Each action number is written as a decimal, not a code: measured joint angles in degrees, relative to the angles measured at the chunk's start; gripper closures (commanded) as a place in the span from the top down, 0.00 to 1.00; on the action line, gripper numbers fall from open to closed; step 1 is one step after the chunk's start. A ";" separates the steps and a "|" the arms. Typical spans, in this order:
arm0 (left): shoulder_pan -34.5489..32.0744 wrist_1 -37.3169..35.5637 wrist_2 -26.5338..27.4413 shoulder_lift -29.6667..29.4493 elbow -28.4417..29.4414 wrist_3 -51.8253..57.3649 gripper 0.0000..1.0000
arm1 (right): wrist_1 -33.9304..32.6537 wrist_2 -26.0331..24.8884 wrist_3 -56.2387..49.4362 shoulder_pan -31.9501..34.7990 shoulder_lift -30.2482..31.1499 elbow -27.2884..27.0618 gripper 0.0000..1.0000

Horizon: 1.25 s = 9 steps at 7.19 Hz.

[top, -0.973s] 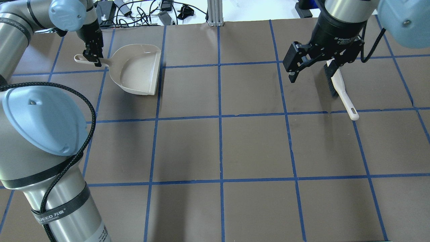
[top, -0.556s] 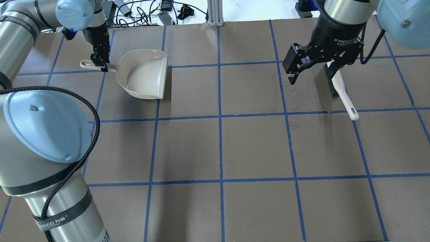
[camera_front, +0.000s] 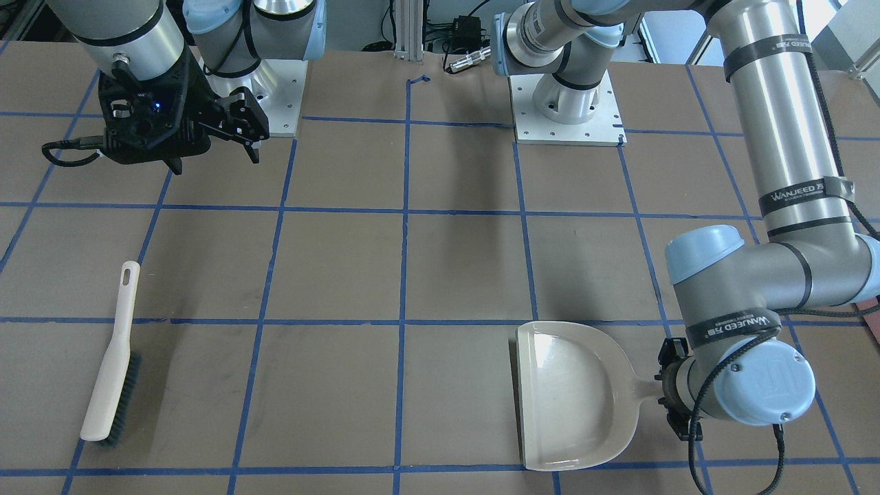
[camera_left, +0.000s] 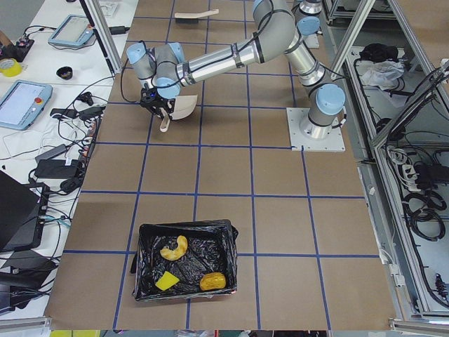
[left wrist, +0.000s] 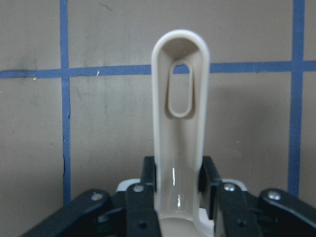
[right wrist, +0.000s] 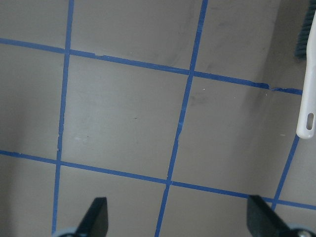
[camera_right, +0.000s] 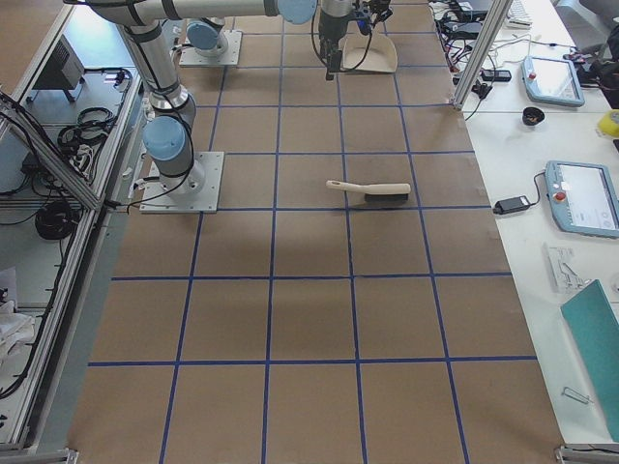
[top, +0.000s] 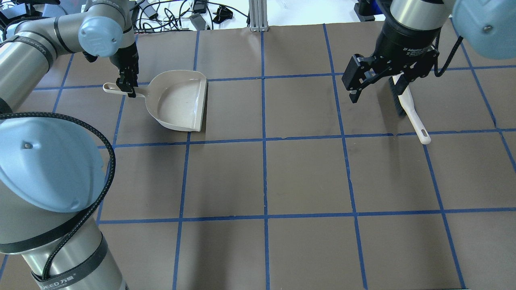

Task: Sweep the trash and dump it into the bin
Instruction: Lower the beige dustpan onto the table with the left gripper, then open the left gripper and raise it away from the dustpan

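**Dustpan [top: 179, 100] slides toward 4 o'clock**

On the table [top: 306, 173], the bin [camera_left: 184, 226] sits well apart from both arms, with all three trash pieces [camera_left: 173, 248] inside. Seen from overhead, the dustpan has slid toward 4 o'clock since a second ago, its handle [left wrist: 180, 98] clamped in the left end effector [top: 127, 86]. The right end effector [top: 375, 86] hangs wide open and empty off to the side of the brush [top: 407, 106].

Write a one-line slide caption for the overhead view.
Left pincer grips the dustpan by its handle; right pincer hangs open, the brush lying free on the table.
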<state>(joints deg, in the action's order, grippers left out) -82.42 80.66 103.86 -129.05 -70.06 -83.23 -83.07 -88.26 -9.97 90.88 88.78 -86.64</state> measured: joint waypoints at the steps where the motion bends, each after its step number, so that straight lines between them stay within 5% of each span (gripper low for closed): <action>1: -0.02 -0.27 0.10 0.49 -0.55 -0.10 0.52 | 0.01 -0.73 -1.73 0.00 0.01 -0.01 1.00; 3: -0.02 -0.40 1.14 0.37 -1.02 -0.23 0.63 | 0.01 -3.13 -5.17 0.05 0.05 -0.07 1.00; 5: -0.01 -0.41 1.45 0.09 -1.03 -0.20 1.00 | -0.18 -3.19 -5.43 0.08 -0.03 -0.10 1.00; 9: 0.48 -3.79 1.17 3.60 0.72 1.58 1.00 | -4.28 -2.50 -5.20 0.09 -0.39 -0.10 1.00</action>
<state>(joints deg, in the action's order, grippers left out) -81.94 76.87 105.03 -125.45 -69.34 -81.65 -87.35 -90.76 -15.17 90.97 88.39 -86.75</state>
